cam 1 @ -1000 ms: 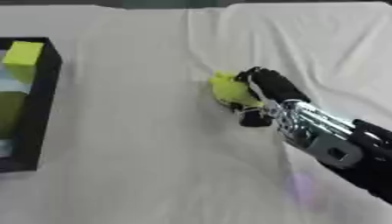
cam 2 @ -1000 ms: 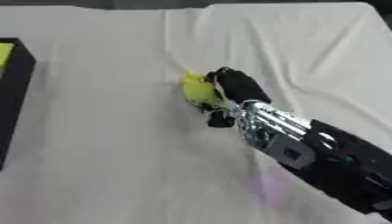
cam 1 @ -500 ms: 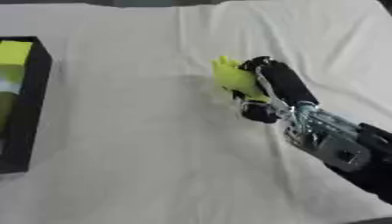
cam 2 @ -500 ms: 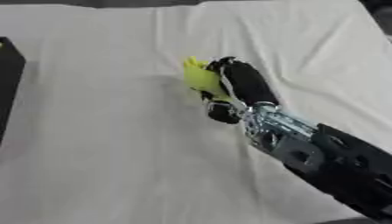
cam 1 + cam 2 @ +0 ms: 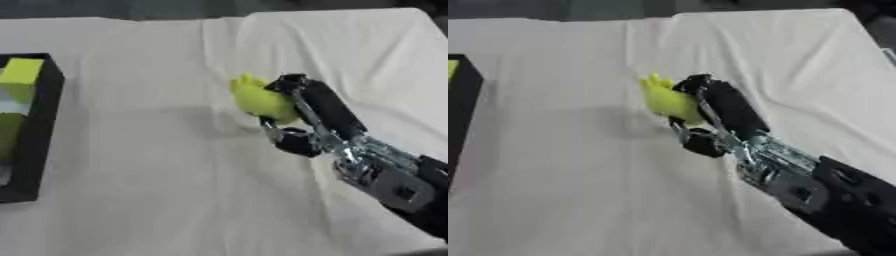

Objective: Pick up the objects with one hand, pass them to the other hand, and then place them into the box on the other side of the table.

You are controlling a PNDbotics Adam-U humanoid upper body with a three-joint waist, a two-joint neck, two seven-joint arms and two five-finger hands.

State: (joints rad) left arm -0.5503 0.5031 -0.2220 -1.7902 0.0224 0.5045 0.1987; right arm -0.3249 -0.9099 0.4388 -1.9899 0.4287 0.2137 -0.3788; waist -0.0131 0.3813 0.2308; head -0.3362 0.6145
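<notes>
The right hand [image 5: 311, 107] holds a yellow toy [image 5: 261, 100], fingers curled round it; handover comes next, toward the box [image 5: 39, 145] at nine o'clock.

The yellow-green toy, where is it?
The yellow-green toy sits near the middle of the white cloth, held in the right hand, far right of the black box.

yellow-green object [image 5: 260, 100] | small, lumpy | mid-table, held | black box [image 5: 42, 125] | left edge, open, yellow items inside
</notes>
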